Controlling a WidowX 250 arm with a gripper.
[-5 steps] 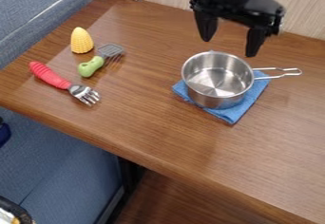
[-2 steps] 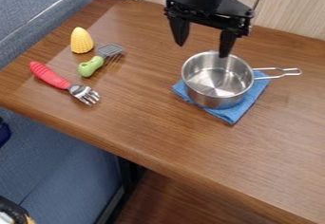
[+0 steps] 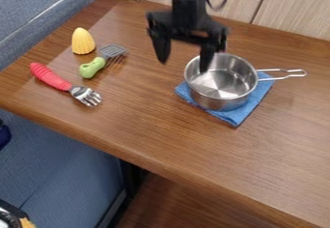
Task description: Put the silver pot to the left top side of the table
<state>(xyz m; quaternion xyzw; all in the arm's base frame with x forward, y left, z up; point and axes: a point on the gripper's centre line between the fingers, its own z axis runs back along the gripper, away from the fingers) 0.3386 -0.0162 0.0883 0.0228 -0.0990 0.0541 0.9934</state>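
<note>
The black gripper (image 3: 184,66) hangs from the top of the camera view, open, at the upper left side of the pot. Its right finger overlaps the pot's left rim and interior in the view; the left finger is over bare wood. The silver pot (image 3: 221,89) stands upright on a folded blue cloth (image 3: 240,114), with its wire handle pointing right. Whether the right finger is inside the pot or above it, I cannot tell. Brown wood makes up the table (image 3: 142,121), whose upper left corner lies near the grey wall-side object.
At the left of the table lie a yellow corn piece (image 3: 82,41), a green-handled utensil (image 3: 93,67) and a red-handled fork (image 3: 51,76). A wood-grain wall (image 3: 293,14) rises behind the table. Blue seating (image 3: 38,14) borders its left side.
The gripper has moved left and somewhat down in the view, from above the pot's right side to its upper left. The pot, cloth and utensils have not moved.
</note>
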